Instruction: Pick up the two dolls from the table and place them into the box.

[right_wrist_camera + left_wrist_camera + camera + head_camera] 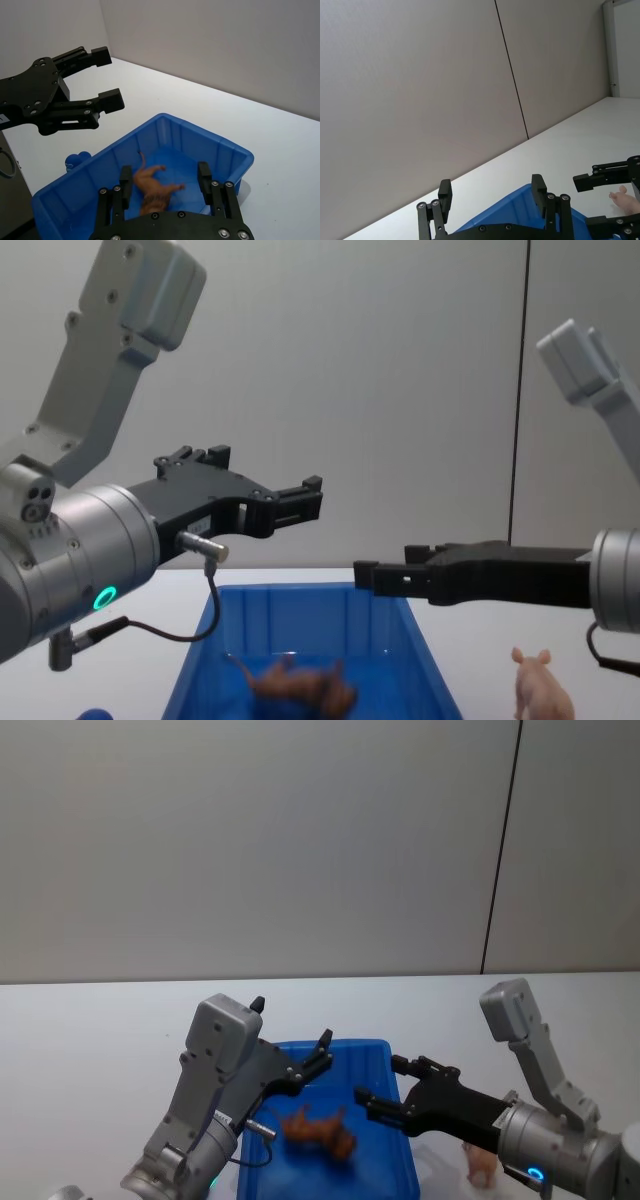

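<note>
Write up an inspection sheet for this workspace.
Surface: white table.
Job's things: lion lies inside the blue box; pig stands on the table, right of the box.
Clutter: small blue item beside the box, unidentifiable.
Grippers: left gripper open, empty, above the box's left side; right gripper open, empty, above its right side.
Cables: thin black cable looped at the left wrist.
Surroundings: grey panelled wall.

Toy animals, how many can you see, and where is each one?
2. The brown plastic lion lies inside the bright blue plastic bin; the pale pink plastic pig stands on the white tabletop, right of the bin.
</note>
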